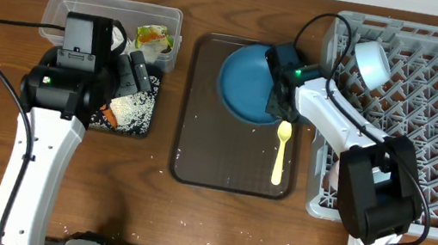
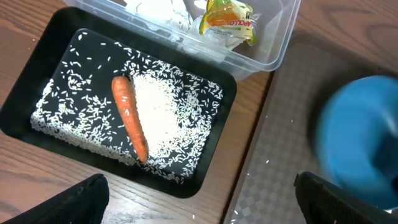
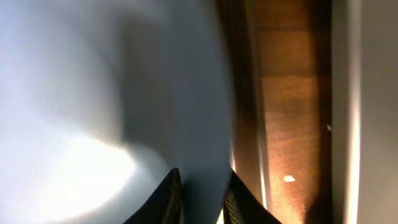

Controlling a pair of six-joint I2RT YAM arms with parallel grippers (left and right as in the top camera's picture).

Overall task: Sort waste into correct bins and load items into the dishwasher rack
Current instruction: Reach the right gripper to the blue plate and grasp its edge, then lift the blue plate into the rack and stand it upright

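Checking the right wrist view, I'm seeing the right gripper point(image 3: 200, 196) pinching the rim of the large round blue plate point(image 3: 93, 93); overhead is hiding that grip. The left gripper point(image 2: 199, 196) is hanging spread wide, empty.

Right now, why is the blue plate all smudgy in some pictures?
Left wrist view: the blue plate is a blurry smear at the right edge, while the carrot and rice look sharp. Right wrist view: the camera sits so close that the plate fills roughly the left half of the frame out of focus, with a bright glare patch low on the left. Overhead view: its edge is slightly blurred.
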